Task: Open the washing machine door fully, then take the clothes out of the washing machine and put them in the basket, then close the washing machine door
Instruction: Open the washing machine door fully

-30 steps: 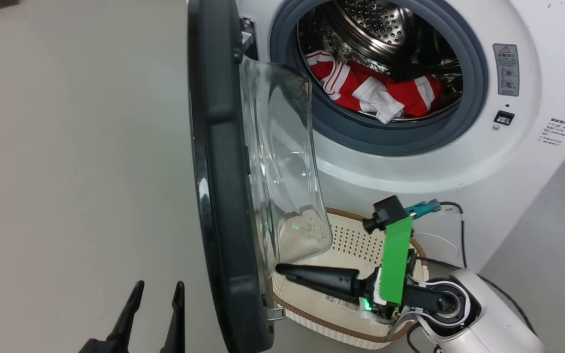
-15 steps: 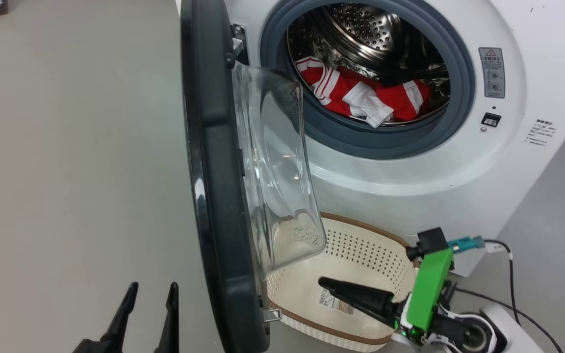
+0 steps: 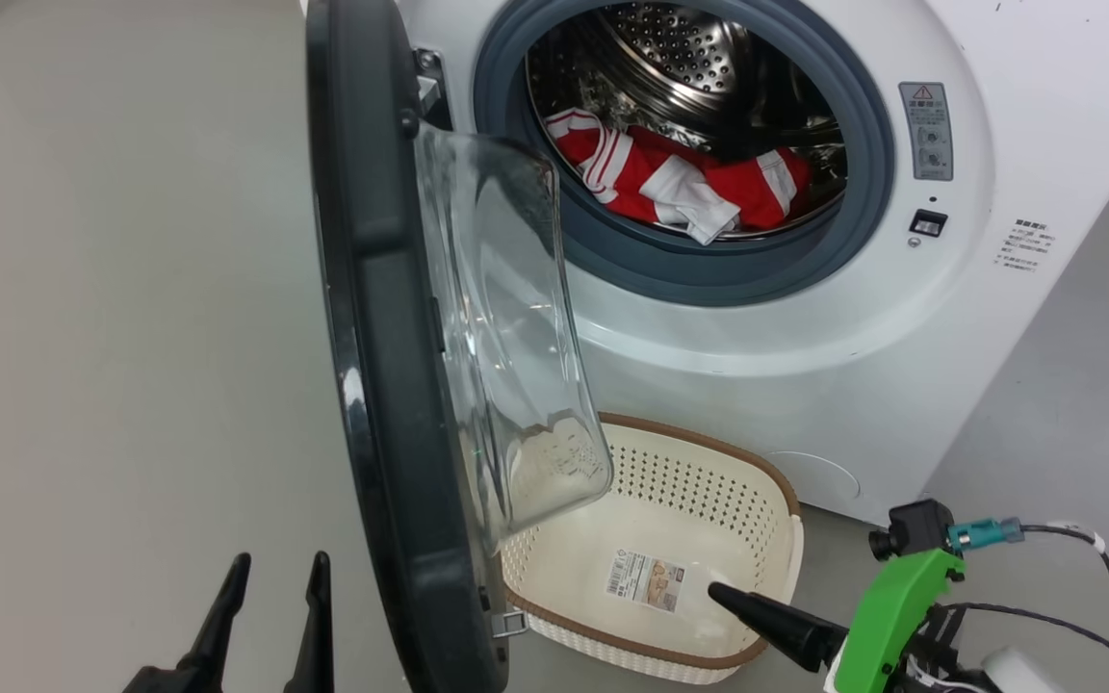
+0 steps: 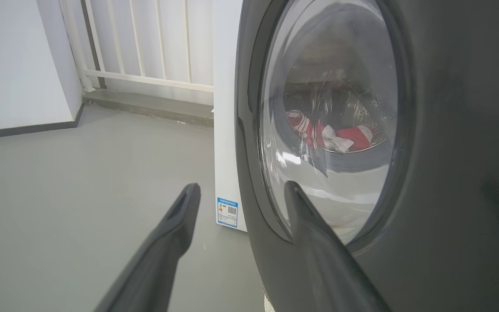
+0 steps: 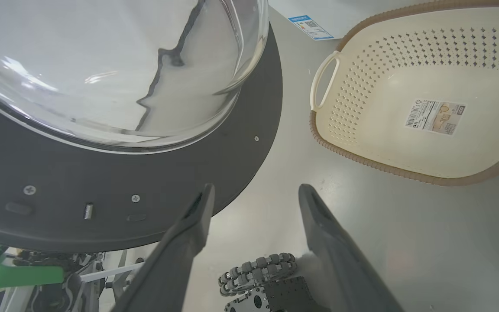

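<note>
The washing machine (image 3: 805, 318) stands with its door (image 3: 372, 337) swung out to the left, edge-on in the head view, glass bowl (image 3: 506, 337) facing right. Red-and-white clothes (image 3: 680, 178) lie in the steel drum. The cream basket (image 3: 709, 448) sits on the floor below the opening, with nothing in it but its label sticker (image 5: 435, 116). My right gripper (image 3: 723, 592) is open at the basket's near right corner; in the right wrist view (image 5: 256, 187) it holds nothing. My left gripper (image 3: 281, 558) is open, left of the door, holding nothing (image 4: 241, 185).
Grey floor lies open to the left of the door (image 4: 448, 130). A white railing (image 4: 145, 52) and a wall stand beyond. Cables (image 3: 1074, 577) hang from my right arm above the floor at the right. My base's wheel (image 5: 258, 268) shows below the right gripper.
The camera has shifted, sliding the scene left. My right gripper has drawn back from beside the door's lower edge, across the basket to its near right corner. The left gripper keeps its place.
</note>
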Controlling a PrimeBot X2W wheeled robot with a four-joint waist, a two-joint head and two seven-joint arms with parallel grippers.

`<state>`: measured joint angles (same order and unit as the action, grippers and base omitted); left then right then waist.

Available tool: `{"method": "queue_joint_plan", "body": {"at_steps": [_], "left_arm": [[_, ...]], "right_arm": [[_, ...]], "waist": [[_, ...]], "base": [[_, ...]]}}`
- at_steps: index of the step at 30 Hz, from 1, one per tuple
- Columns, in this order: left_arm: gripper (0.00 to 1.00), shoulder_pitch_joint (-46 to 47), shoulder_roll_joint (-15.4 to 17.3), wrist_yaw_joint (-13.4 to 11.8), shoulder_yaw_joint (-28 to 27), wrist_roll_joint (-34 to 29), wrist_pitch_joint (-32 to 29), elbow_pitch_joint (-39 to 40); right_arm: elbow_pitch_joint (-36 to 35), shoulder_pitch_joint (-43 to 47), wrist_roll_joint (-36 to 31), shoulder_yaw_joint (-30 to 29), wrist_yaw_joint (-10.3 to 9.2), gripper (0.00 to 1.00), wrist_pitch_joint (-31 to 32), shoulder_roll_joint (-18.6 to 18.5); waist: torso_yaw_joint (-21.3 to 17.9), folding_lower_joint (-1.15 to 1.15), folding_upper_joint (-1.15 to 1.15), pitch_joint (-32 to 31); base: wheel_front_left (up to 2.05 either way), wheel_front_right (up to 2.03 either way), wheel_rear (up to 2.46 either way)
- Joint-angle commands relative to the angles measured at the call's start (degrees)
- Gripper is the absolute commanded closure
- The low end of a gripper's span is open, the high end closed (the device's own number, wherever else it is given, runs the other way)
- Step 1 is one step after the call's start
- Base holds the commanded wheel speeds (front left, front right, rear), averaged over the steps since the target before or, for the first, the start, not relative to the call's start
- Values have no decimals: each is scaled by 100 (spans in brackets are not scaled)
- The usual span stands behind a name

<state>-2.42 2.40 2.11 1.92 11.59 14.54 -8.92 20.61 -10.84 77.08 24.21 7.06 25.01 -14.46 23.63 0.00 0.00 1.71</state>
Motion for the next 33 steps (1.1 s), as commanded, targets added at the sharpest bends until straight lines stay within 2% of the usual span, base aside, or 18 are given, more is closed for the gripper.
{"method": "queue_joint_plan", "body": {"at_steps": [1, 8, 9, 21, 25, 28, 33], "left_arm": [[0, 84, 48, 21, -224, 5, 46, 112], [0, 63, 48, 2, -287, 25, 46, 73], [0, 63, 48, 2, -287, 25, 46, 73], [0, 35, 48, -4, -357, 12, 46, 50], [0, 36, 48, -10, -366, 14, 46, 45], [0, 39, 48, -16, -374, 16, 46, 43], [0, 63, 48, -16, -413, 31, 46, 55]], "right_arm": [[-101, -7, -156, 165, 43, 0, -251, -121], [-197, 5, -840, 792, 43, 0, -1388, -578], [-197, 5, -840, 792, 43, 0, -1388, -578], [-20, -228, -1369, 1888, 43, 0, -3478, -1128], [196, -355, -1524, 2094, 43, 0, -3886, -1182], [353, -426, -1762, 2061, 43, 0, -3985, -1162], [147, -249, -2671, 1076, 43, 0, -3999, -830]], "waist": [[-37, 0, 0, 18], [-106, 0, 0, 3], [-106, 0, 0, 3], [-195, 0, 0, -30], [-217, 0, 0, -22], [-234, 0, 0, -10], [-270, 0, 0, 42]], "base": [[0, 0, 0], [0, 0, 0], [0, 0, 0], [0, 0, 0], [0, 0, 0], [0, 0, 0], [0, 0, 0]]}}
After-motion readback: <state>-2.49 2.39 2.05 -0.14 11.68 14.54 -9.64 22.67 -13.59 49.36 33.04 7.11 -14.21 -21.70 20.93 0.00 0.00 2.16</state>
